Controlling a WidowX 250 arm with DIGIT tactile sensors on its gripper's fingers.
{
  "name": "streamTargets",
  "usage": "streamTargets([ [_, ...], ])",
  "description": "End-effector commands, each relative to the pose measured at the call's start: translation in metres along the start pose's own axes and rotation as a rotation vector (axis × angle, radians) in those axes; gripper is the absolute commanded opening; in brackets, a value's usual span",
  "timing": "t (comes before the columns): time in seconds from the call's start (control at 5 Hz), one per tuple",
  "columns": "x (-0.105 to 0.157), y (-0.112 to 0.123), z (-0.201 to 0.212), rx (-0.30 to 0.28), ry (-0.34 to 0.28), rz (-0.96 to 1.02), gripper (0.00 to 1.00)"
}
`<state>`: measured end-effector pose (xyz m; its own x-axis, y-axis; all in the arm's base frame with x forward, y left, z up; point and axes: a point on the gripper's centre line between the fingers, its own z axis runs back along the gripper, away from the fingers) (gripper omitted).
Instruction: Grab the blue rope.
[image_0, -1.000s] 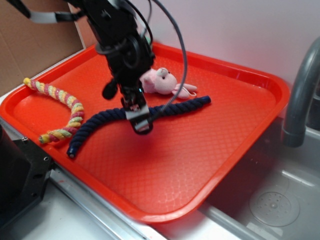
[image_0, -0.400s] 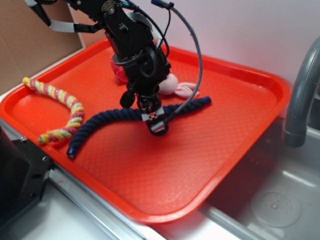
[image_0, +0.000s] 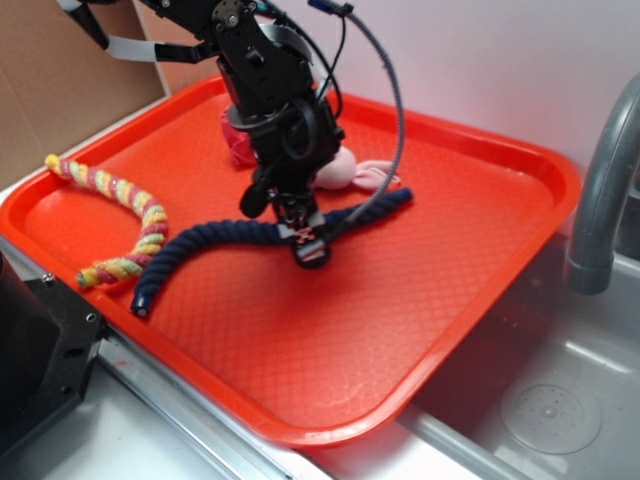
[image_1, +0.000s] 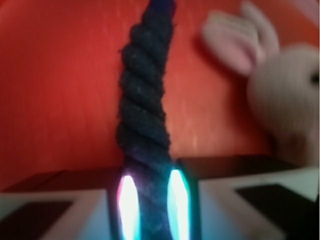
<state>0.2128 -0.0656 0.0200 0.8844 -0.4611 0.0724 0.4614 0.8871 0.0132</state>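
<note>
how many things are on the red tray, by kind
ropes: 2, the blue rope with the gripper closed around its middle, and the yellow-pink-green rope
plush toys: 1, the pink plush toy
total: 3 things on the tray

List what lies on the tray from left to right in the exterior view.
multicoloured rope → blue rope → gripper → pink plush toy, with the grey faucet beyond the tray's right rim.
</note>
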Motion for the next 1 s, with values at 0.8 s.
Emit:
streamTargets([
  [0.8,-0.025,0.043,0.157,0.015,0.004,0.755,0.0],
])
